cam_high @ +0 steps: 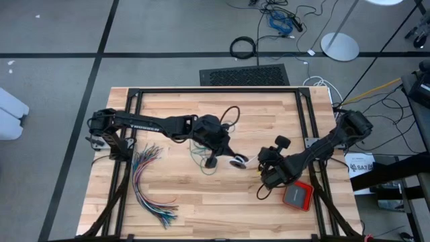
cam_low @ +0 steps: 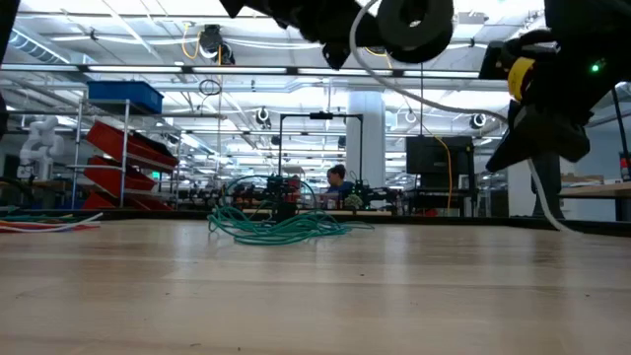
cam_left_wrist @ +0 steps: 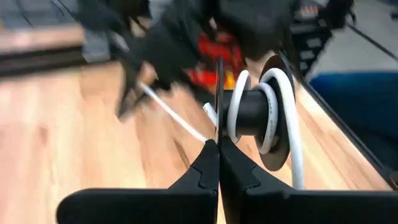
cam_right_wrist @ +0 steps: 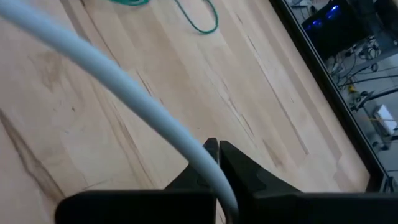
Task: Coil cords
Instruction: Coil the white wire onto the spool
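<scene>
Both arms reach over the table [cam_high: 201,202]'s middle; left gripper [cam_high: 213,160] clamped shut, right gripper [cam_high: 263,168] pinched shut just beside it.

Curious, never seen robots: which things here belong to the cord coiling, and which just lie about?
In the job: white cord, pinched by the right gripper; black spool it winds on, held by the left gripper; loose teal-green cord.
Lying about: fanned bundle of many-coloured wires; red box; black cable ring.

I see open surface [cam_high: 222,202] across the lower middle of the frame; coloured wires [cam_high: 149,185] block lower left, red box [cam_high: 298,195] crowds lower right.
</scene>
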Action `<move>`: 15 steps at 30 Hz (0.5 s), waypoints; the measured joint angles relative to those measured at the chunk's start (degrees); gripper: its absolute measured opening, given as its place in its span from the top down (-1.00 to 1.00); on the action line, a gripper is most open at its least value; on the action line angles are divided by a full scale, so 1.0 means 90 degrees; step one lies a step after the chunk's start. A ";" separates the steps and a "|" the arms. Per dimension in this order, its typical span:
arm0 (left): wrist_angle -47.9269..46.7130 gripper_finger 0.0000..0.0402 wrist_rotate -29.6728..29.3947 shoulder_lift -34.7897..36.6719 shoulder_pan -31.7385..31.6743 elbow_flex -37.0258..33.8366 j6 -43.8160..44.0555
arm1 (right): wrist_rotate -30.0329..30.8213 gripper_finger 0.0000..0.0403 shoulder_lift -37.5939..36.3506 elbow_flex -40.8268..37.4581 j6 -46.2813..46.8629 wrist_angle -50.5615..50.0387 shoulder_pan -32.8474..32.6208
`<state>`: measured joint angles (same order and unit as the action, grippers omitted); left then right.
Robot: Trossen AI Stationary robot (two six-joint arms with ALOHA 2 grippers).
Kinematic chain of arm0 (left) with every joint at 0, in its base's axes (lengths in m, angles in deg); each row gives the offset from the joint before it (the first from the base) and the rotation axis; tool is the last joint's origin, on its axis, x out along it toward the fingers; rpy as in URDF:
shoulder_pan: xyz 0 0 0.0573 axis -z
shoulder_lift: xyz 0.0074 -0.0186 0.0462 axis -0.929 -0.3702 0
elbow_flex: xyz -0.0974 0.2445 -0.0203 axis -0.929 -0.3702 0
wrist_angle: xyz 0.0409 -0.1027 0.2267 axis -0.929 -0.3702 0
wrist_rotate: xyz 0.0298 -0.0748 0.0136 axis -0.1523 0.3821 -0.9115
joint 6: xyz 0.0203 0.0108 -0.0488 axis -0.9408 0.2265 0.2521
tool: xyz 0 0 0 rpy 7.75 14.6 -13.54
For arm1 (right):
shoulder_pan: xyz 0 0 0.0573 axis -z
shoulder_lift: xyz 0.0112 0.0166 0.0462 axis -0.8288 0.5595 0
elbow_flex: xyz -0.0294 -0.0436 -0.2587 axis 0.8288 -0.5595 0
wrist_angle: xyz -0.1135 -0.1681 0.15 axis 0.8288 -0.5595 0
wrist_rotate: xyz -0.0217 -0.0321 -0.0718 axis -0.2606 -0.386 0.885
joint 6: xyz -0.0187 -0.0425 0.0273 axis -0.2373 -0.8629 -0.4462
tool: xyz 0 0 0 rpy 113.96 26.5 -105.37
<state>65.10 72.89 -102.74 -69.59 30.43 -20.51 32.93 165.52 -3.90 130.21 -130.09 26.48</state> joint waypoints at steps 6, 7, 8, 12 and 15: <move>-0.0908 1.00 0.0177 -0.0002 0.0009 0.0000 -0.0316 | 0.0001 1.00 -0.0508 0.0000 0.0201 -0.0069 -0.0140; -0.1081 1.00 0.0179 -0.0002 0.0009 0.0000 -0.0384 | 0.0009 1.00 -0.0585 0.0000 0.0254 -0.0066 -0.0180; -0.1256 1.00 0.0179 -0.0002 0.0007 0.0000 -0.0453 | 0.0005 1.00 -0.0657 0.0000 0.0274 -0.0066 -0.0219; -0.1744 1.00 -0.0051 -0.0002 0.0007 0.0000 -0.0638 | 0.0033 1.00 -0.0945 0.0000 0.0316 -0.0024 -0.0320; -0.1956 1.00 -0.0359 -0.0002 0.0007 0.0000 -0.0757 | 0.0129 1.00 -0.1126 0.0000 0.0314 0.0073 -0.0391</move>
<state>47.50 69.66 -102.76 -69.53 30.43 -27.33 34.09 155.38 -3.90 133.04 -129.43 22.96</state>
